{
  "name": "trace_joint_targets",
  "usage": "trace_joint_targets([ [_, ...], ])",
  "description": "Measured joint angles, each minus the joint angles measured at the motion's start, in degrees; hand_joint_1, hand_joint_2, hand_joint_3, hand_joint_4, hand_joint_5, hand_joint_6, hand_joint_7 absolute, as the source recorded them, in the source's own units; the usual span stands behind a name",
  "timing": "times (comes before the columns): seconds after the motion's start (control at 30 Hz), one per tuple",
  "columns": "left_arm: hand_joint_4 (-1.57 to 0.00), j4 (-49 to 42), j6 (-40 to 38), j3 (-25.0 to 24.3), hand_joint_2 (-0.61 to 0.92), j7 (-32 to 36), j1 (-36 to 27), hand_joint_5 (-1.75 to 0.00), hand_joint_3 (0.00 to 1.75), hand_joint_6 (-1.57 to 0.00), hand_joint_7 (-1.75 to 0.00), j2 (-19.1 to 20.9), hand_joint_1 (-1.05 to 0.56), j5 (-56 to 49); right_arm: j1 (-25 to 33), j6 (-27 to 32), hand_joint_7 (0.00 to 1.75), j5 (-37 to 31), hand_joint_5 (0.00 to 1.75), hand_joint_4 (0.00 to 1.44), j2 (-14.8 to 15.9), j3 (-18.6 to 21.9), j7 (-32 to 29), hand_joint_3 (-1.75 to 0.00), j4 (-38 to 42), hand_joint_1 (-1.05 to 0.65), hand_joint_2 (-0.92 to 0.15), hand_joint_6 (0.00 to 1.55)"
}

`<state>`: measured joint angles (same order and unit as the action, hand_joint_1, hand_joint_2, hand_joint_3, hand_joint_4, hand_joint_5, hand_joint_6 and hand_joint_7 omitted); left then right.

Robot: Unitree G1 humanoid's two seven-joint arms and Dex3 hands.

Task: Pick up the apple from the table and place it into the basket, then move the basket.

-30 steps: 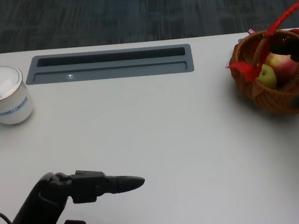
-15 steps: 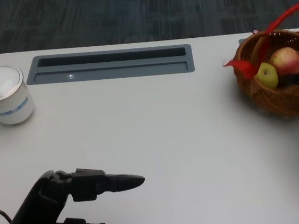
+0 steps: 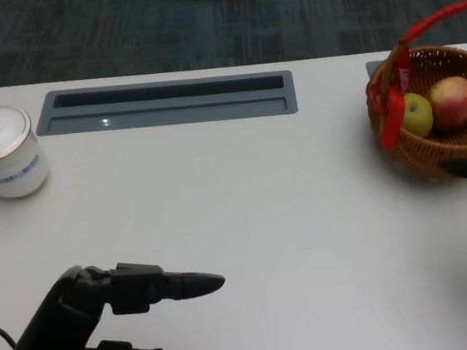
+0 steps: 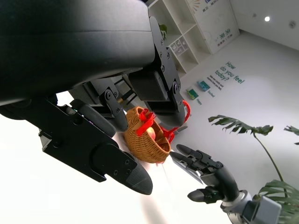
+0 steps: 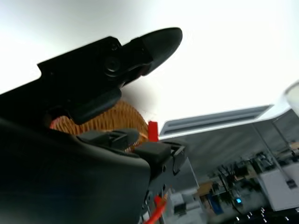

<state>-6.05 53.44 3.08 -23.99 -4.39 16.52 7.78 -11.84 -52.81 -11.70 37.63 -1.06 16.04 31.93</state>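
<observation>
Your apple (image 3: 452,103) lay inside the basket (image 3: 456,148), which stood on the table (image 3: 287,211) at about two o'clock in the head view, partly cut off by the picture's edge. A smaller green-yellow fruit (image 3: 416,114) sat just beside the apple, touching it on the nine o'clock side. The basket's red handle (image 3: 442,17) arched over both, and a red ribbon (image 3: 393,112) hung down the wicker wall at its nine o'clock side.

Your left hand (image 3: 107,322) was at seven o'clock, low over the table, holding nothing — one finger (image 3: 191,285) stretched out toward three o'clock, another lower one apart from it. Your right hand (image 4: 205,175) showed best in the left wrist view: fingers spread, nothing between them, just beside the basket (image 4: 147,140) but apart from it. In the head view only dark bits of it appeared at the edge near four o'clock, close under the basket's rim. The right wrist view gave you its black fingers (image 5: 156,42) in front of the wicker (image 5: 112,119), again with nothing held.

At ten o'clock stood a white lidded cup (image 3: 1,152), well apart from everything else. A grey recessed slot (image 3: 167,103) ran across the table at about twelve o'clock — between cup and basket
</observation>
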Motion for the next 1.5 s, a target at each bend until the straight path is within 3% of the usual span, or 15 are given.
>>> trace_joint_targets([
  [0.23,-1.04,-0.19,0.02,0.02,0.68,0.01,0.21,0.0,0.0,-0.95,0.0,-0.06,-0.42,-0.12,3.84,1.45,0.0,0.16,0.0,0.39,0.0,3.06,-1.12,0.0,-11.62,-0.83,-0.77,0.37],
  [0.57,-1.03,-0.04,0.37,0.02,0.68,0.01,0.05,0.0,0.0,-0.94,0.0,-0.22,-0.41,-0.01,4.32,0.58,0.01,3.92,0.02,0.46,-0.7,1.86,2.05,0.0,-15.11,-0.77,-0.75,0.42],
  [0.87,-1.02,0.01,0.33,-0.19,0.68,0.01,0.15,0.0,0.0,-0.94,0.0,-0.11,-0.43,0.03,2.72,-4.92,0.01,4.54,0.02,0.54,-7.07,-4.02,3.25,0.0,-12.58,-0.6,-0.74,0.49],
  [1.1,-1.02,0.17,0.21,-1.1,0.68,0.03,0.49,0.0,0.0,-0.93,0.0,-0.1,-0.45,-0.14,-1.26,-11.57,0.02,8.09,0.02,0.61,-13.83,-8.28,4.24,-0.01,-4.69,-0.49,-0.76,0.56],
  [1.5,-1.02,1.04,-0.1,-2.02,0.69,0.09,0.53,0.0,0.0,-0.93,0.0,-0.26,-0.46,-0.49,-3.65,-14.44,0.03,17.49,0.02,0.72,-19.26,-10.98,10.04,0.0,2.26,-0.37,-0.74,0.68],
])
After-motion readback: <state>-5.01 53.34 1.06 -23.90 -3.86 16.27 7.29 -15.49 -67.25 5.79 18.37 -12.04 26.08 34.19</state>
